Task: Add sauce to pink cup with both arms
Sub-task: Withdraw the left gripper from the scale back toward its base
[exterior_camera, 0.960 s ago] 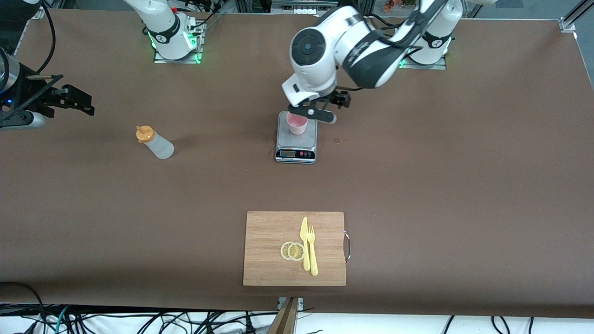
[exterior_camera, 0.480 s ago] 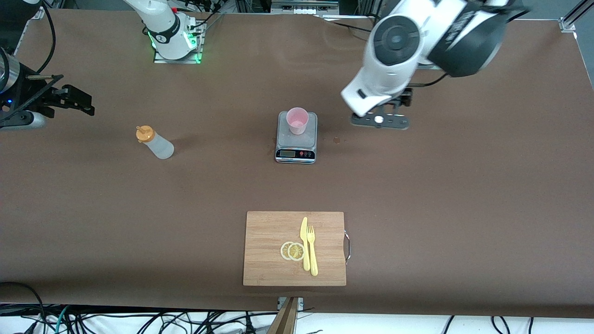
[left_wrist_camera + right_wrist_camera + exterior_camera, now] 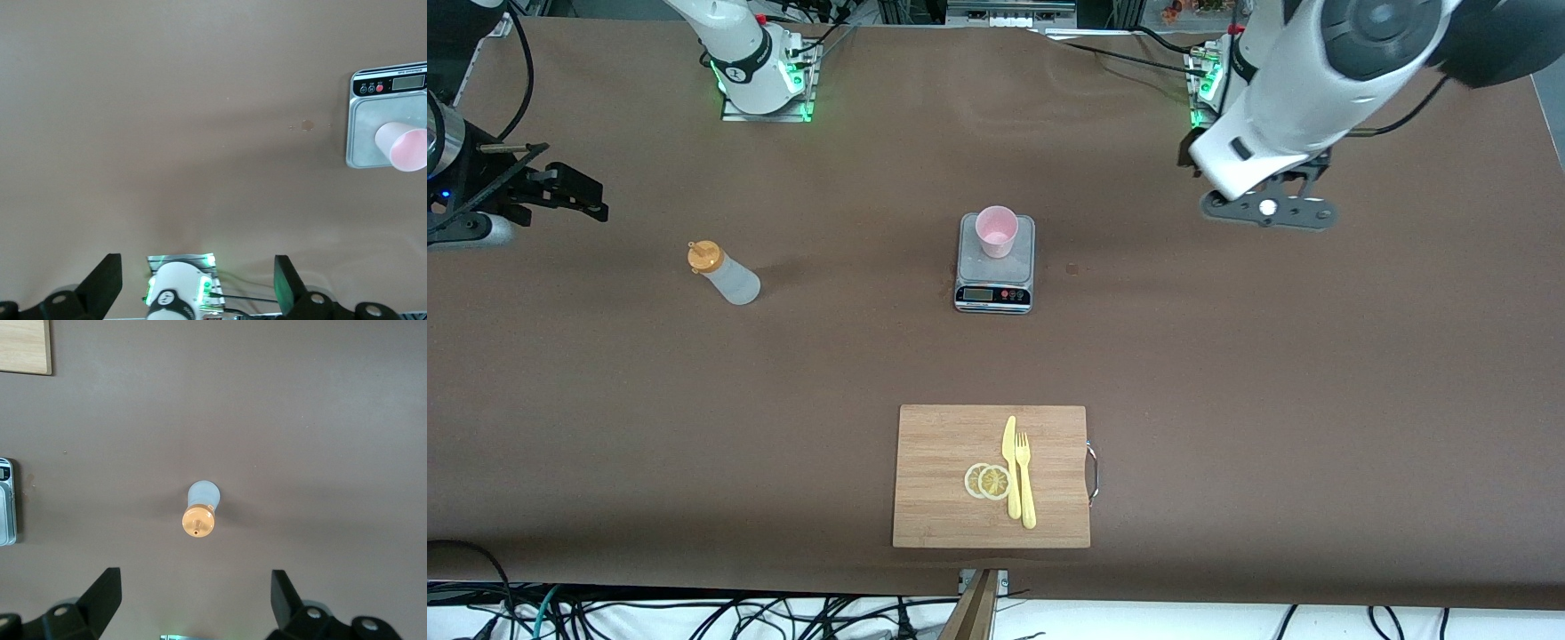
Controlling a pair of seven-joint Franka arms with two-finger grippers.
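The pink cup (image 3: 996,231) stands upright on a small kitchen scale (image 3: 994,286) mid-table, and it also shows in the left wrist view (image 3: 403,147). The sauce bottle (image 3: 725,274), whitish with an orange cap, stands alone on the table toward the right arm's end. My right gripper (image 3: 195,600) hangs open and empty high over the table beside the sauce bottle (image 3: 201,507). My left gripper (image 3: 195,283) is open and empty too, raised over bare table close to the left arm's base, well apart from the cup.
A wooden cutting board (image 3: 943,480) lies near the table's front edge with a yellow knife (image 3: 1011,467), a fork (image 3: 1025,484) and two lemon slices (image 3: 987,481). A small stain (image 3: 1072,268) marks the table beside the scale. Both arm bases stand along the back edge.
My left arm has swung away from the pink cup toward its own base, leaving the cup on the scale. The right arm and the sauce bottle have not moved.
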